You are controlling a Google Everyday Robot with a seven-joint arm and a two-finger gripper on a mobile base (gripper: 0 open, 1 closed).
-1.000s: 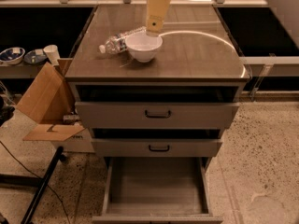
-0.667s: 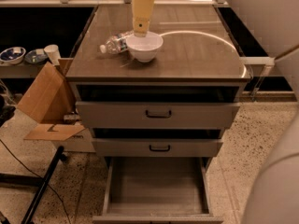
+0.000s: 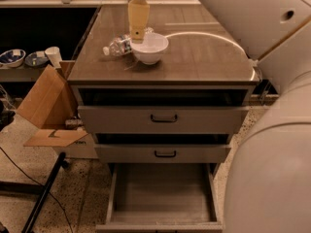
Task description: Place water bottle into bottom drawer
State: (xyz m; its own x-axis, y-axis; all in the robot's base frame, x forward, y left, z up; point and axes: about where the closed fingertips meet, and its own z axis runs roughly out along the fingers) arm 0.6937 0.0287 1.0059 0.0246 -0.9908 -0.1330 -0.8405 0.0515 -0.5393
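Shifted leftward since a second ago, hand (image 3: pixel 137 37) now hangs at the left rim of the white bowl (image 3: pixel 151 50), and the robot's pale arm (image 3: pixel 272 144) fills more of the right side; whether hand is released or clenched, cannot tell. Cardboard box (image 3: pixel 43 101) stands open on the floor left of the table (image 3: pixel 209 64); water bottle (image 3: pixel 118 45) lies on its side on the table, cap pointing left, its other end against the bowl, just below-left of hand; bottom drawer (image 3: pixel 163 198) stands pulled out beneath two upper drawers (image 3: pixel 163 119).
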